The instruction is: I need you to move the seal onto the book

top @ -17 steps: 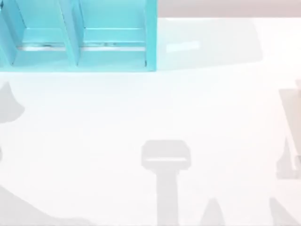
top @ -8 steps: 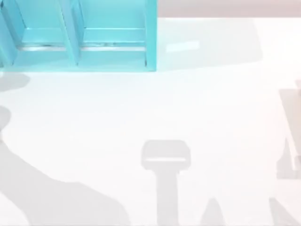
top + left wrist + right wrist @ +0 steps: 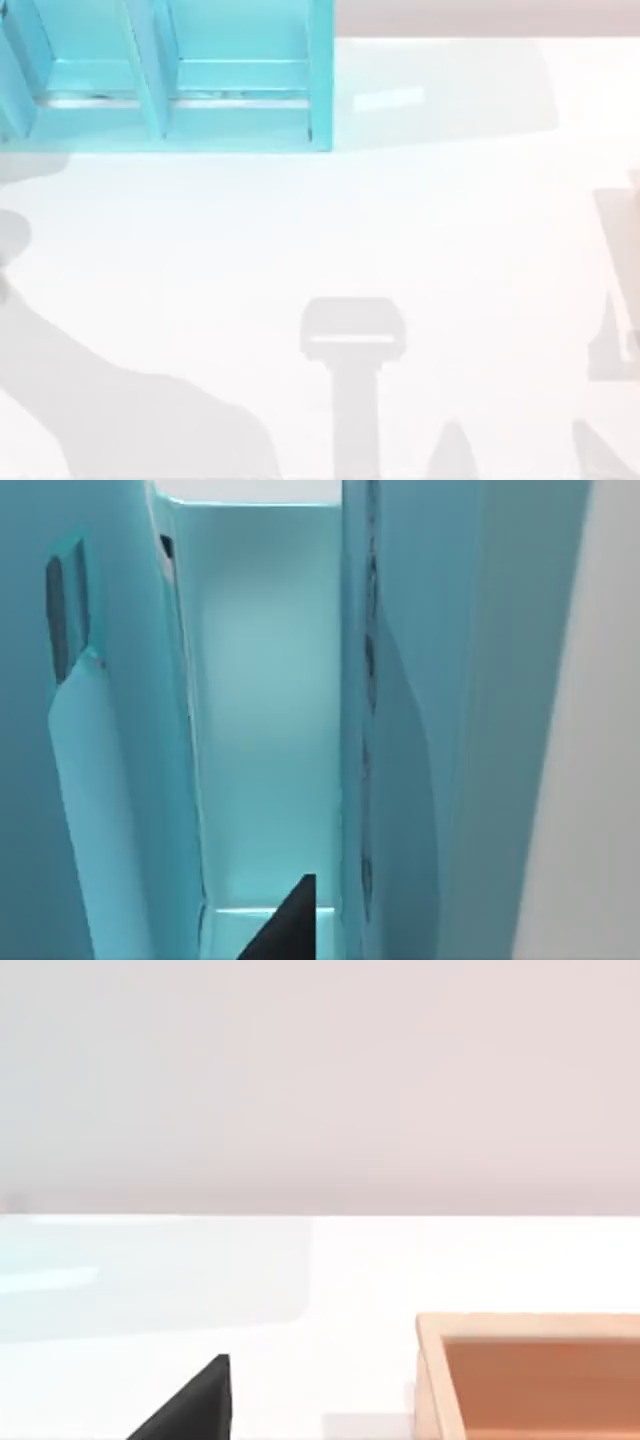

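Observation:
The seal and the book are out of view. A dark part of my left gripper (image 3: 290, 928) sits at the edge of the left wrist view, close in front of a teal shelf unit (image 3: 260, 730) and facing one of its narrow compartments. A dark part of my right gripper (image 3: 196, 1405) hangs over the white table (image 3: 330, 1280), near an orange-brown box with a pale rim (image 3: 535, 1375).
The teal shelf unit (image 3: 240, 125) with open compartments stands at the table's back left. Grey shadows lie on the white table (image 3: 450, 230) at the lower left (image 3: 150, 420) and in the front middle (image 3: 352, 335). A faint beige shape (image 3: 615, 230) touches the right edge.
The grey shadow at the table's lower left has grown and spread to the right. The shelf unit and the middle shadow have stayed put.

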